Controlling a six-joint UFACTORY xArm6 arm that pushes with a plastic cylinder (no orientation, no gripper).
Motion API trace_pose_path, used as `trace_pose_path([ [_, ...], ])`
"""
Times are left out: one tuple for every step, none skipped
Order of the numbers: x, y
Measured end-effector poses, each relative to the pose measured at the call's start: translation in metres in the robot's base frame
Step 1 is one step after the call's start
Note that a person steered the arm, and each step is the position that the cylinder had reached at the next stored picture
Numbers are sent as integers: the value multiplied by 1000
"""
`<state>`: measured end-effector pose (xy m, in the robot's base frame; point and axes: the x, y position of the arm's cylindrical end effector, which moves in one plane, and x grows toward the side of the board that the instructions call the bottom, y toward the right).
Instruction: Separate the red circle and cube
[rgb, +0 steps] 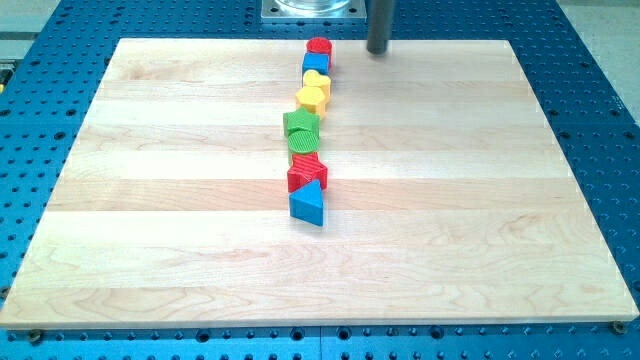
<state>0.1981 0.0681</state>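
Note:
Several blocks stand in a line running from the board's top centre down to its middle. The red circle (319, 46) is at the top end, touching the blue cube (317, 63) just below it. Below these come two yellow blocks (314, 90), a green block (301, 124), a second green block (304, 142), a red star-like block (307, 171) and a blue triangle (308, 205). My tip (377, 50) is at the board's top edge, to the right of the red circle with a gap between them.
The wooden board (150, 200) lies on a blue perforated table (600, 100). A metal base (312, 8) stands at the view's top centre, behind the board.

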Motion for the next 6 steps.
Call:
trace_pose_path([
  [0,-8],
  [13,-37],
  [35,-43],
  [46,-48],
  [51,-110],
  [42,-87],
])
